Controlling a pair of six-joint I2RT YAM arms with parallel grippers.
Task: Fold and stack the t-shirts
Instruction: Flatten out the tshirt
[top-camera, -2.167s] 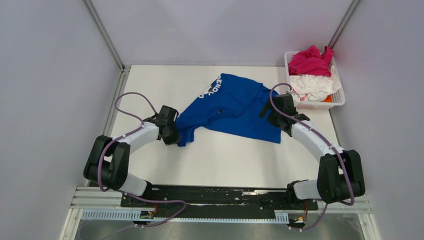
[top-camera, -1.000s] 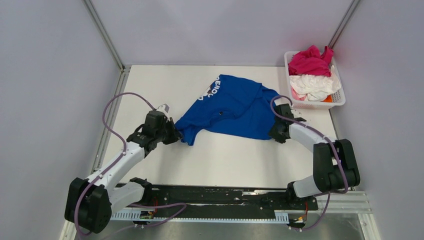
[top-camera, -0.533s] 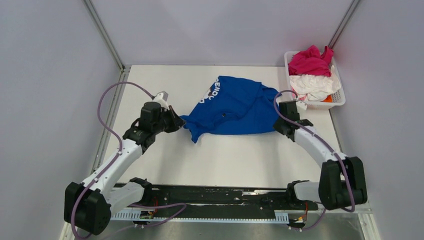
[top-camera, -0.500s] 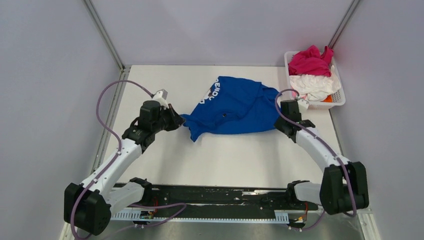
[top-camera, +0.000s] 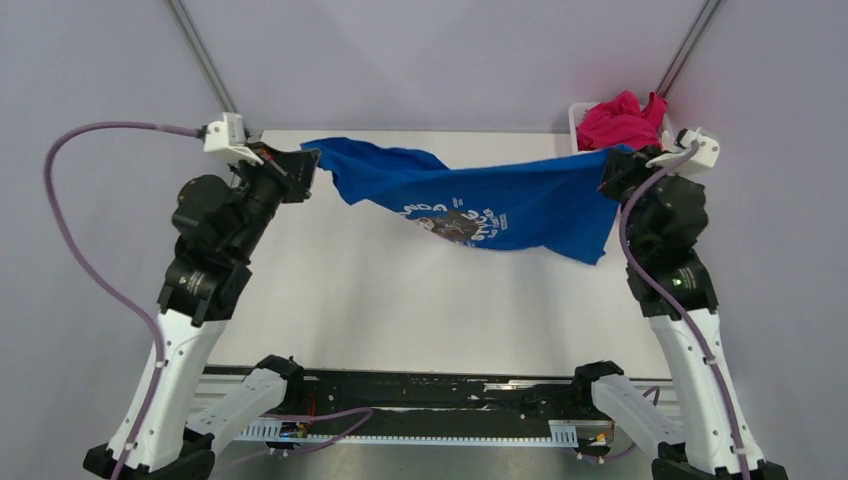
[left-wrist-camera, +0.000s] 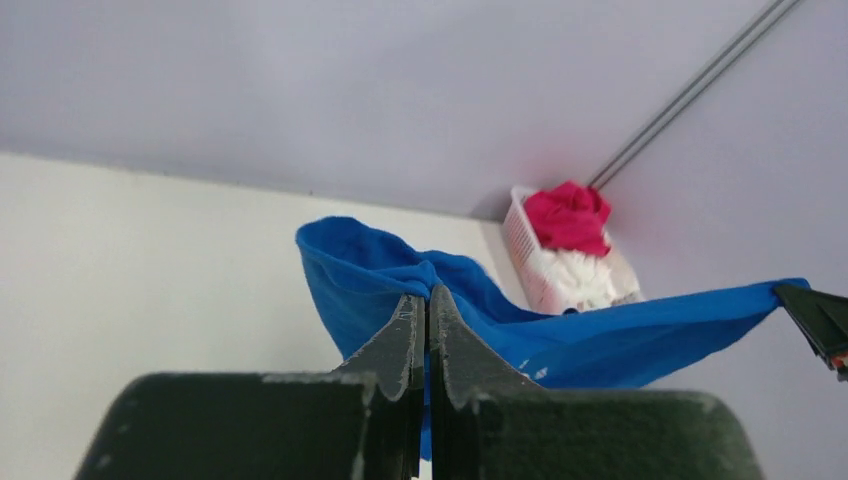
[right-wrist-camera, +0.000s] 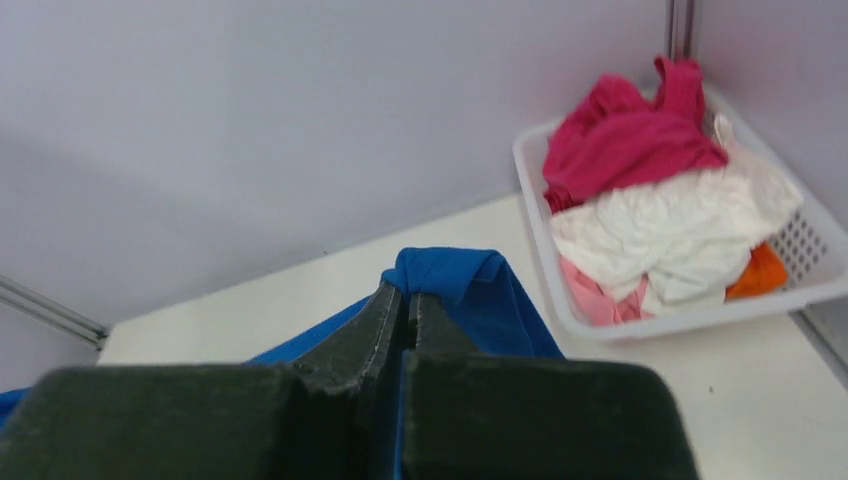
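Note:
The royal blue t-shirt hangs stretched in the air above the table, its round panda print facing the camera. My left gripper is shut on the shirt's left end, and the cloth bunches at its tips. My right gripper is shut on the right end, with blue cloth folded over its tips. The magenta pink t-shirt and the white t-shirt lie crumpled in the basket.
The white lattice basket stands at the table's far right corner, with something orange under the white t-shirt. The white table lies below the hanging shirt. Grey walls close in on three sides.
Both arms have risen high and spread apart, lifting the blue t-shirt off the table and stretching it out. The right gripper closed on the shirt's right end.

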